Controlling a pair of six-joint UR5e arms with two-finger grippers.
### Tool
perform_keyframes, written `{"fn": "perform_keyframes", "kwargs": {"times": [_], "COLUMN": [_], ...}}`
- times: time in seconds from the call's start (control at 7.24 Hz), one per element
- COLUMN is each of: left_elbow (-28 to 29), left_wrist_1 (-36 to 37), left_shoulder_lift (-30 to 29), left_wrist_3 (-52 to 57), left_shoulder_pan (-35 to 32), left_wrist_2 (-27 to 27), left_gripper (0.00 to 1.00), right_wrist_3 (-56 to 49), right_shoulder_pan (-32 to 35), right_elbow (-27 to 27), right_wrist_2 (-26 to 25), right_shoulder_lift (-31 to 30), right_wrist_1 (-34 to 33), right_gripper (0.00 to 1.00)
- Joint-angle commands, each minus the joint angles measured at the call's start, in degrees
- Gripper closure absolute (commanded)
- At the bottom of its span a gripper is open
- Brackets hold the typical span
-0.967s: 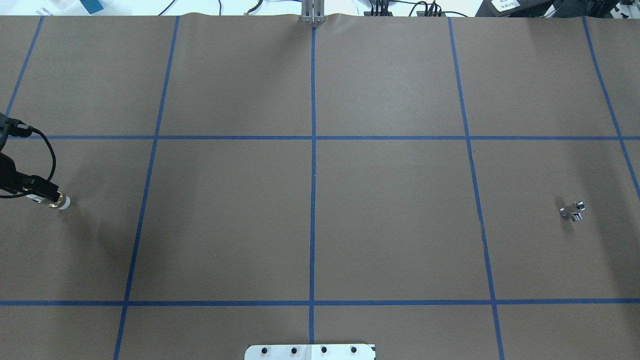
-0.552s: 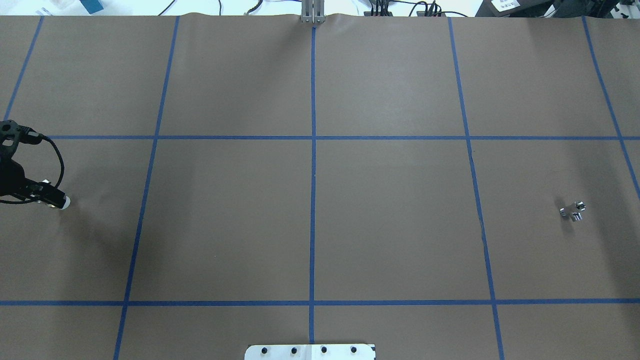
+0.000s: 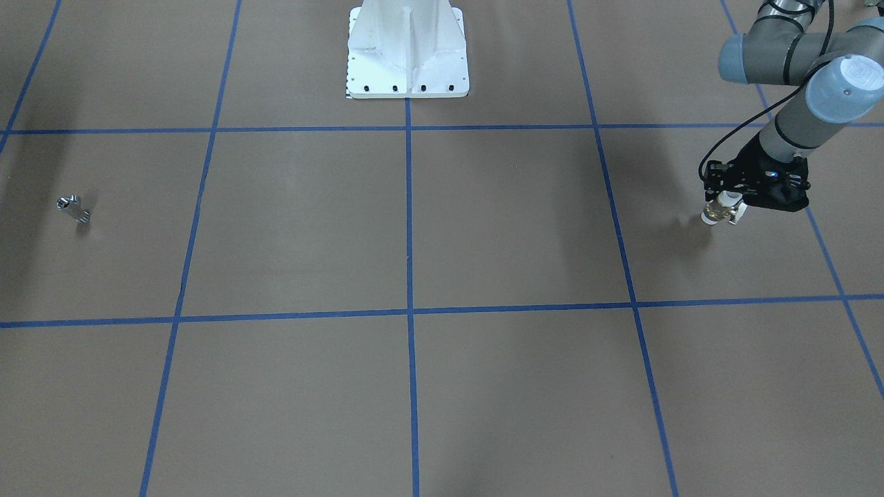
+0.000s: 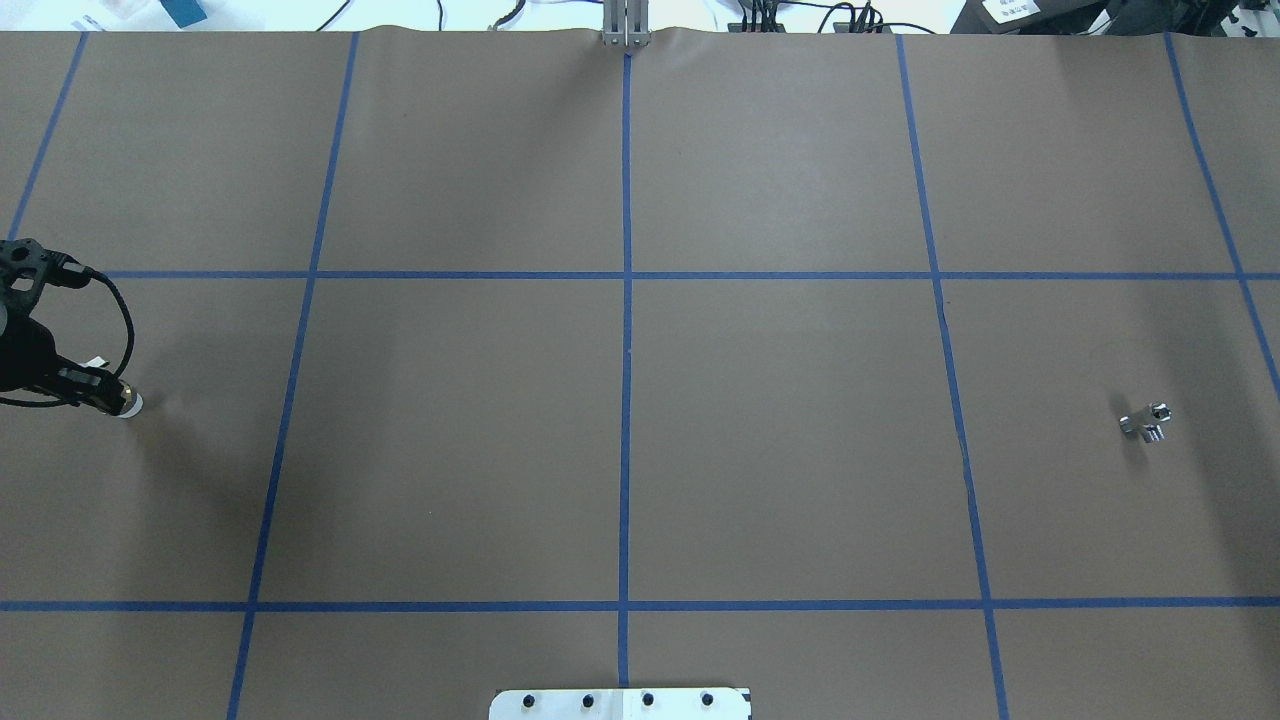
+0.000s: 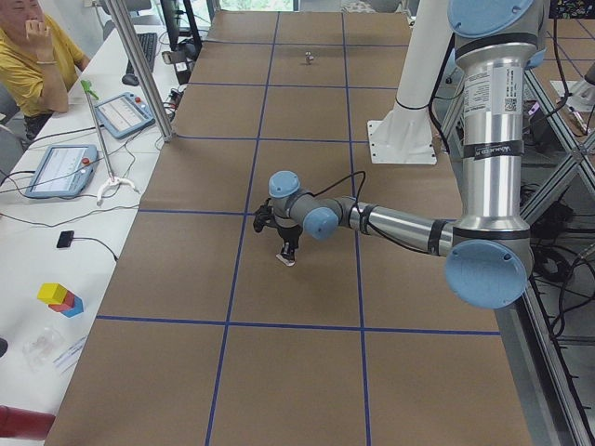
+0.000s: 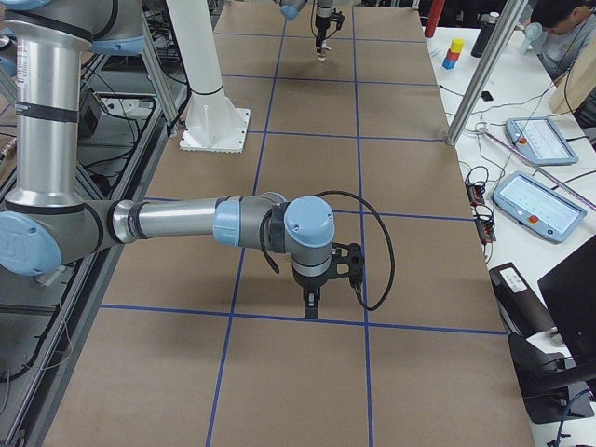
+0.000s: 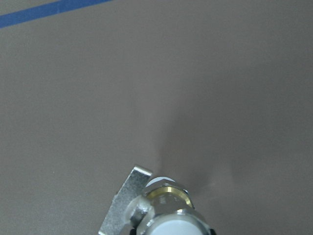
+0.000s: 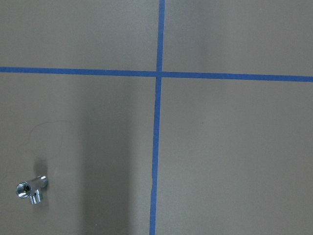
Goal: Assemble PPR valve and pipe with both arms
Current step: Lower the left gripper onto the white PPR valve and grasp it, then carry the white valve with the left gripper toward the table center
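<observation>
Two arms out from the white pedestal (image 3: 407,48). Left gripper (image 3: 724,201), well out on the pedestal's robot-left side, clamped on PPR valve (image 3: 720,214), valve roughly upright, low over the table (image 3: 483,228). Right gripper (image 6: 311,303) on the pedestal's robot-right, pincer state can't tell. Pipe (image 3: 72,208) lying loose, far robot-right of the pedestal

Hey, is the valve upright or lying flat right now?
Roughly upright: the PPR valve hangs end-down in the left pincer, its white end, a bit of brass and the lever showing from overhead. Whether it touches the table, cannot tell.
</observation>
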Motion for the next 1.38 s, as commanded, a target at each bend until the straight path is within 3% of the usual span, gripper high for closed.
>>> {"fn": "perform_keyframes", "kwargs": {"times": [0.0,0.14,0.55,0.97,1.1,1.24], "left_elbow": [-2.4,-3.2,-3.3,-2.4,-0.8,5.0], "left_wrist_1": [0.6,0.8,2.4,17.5,21.1,21.8], "left_shoulder_lift": [0.0,-0.5,-9.3,-28.3,-34.8,-41.7], "left_wrist_3": [-0.2,-1.4,-14.7,-30.9,-34.9,-39.9], "left_shoulder_pan": [-0.1,0.0,4.3,16.3,19.4,22.1], "left_wrist_2": [-0.4,-0.4,-0.3,1.5,5.7,6.9], "left_gripper": [1.0,1.0,1.0,1.0,1.0,1.0], "right_wrist_3": [0.1,0.1,0.1,0.1,0.1,0.1], "right_shoulder_pan": [0.0,0.0,-0.1,-0.2,-0.3,-0.3], "right_elbow": [0.0,0.1,0.1,0.0,0.0,0.0], "right_wrist_2": [0.0,0.0,0.0,0.0,0.0,0.0], "right_shoulder_lift": [0.0,0.0,0.1,0.3,0.3,0.3], "right_wrist_1": [0.0,0.1,0.1,0.1,0.1,0.1], "right_gripper": [0.0,0.0,0.0,0.0,0.0,0.0]}}
